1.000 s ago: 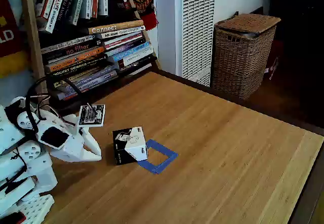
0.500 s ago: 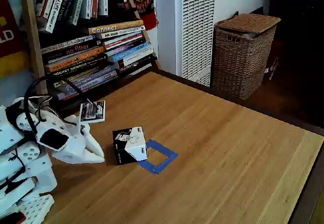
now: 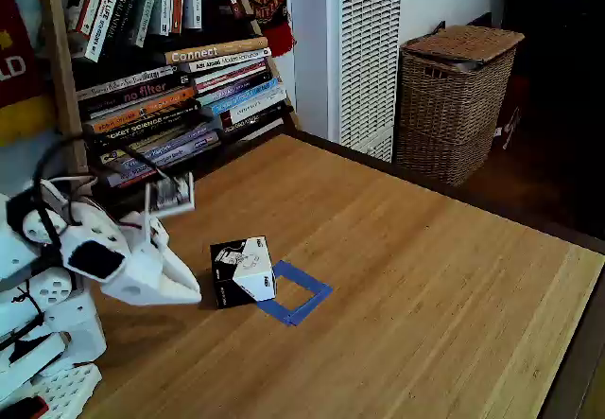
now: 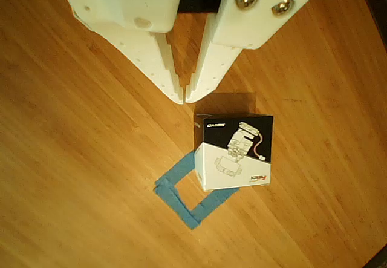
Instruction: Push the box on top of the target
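Box (image 4: 234,152) — partly over target (image 4: 181,198)

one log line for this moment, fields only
tool: shut, just beside box, not touching | box: upright on table, overlapping one corner of target | stage: push not finished

Arm (image 3: 57,277): we see white plastic segments with round joint housings.
Cable (image 3: 66,154): black, looping above the arm.
Camera (image 3: 171,193): small circuit board in a white mount on the wrist.
Gripper (image 4: 183,97): two white tapered fingers; we note two silver screws (image 4: 261,3).
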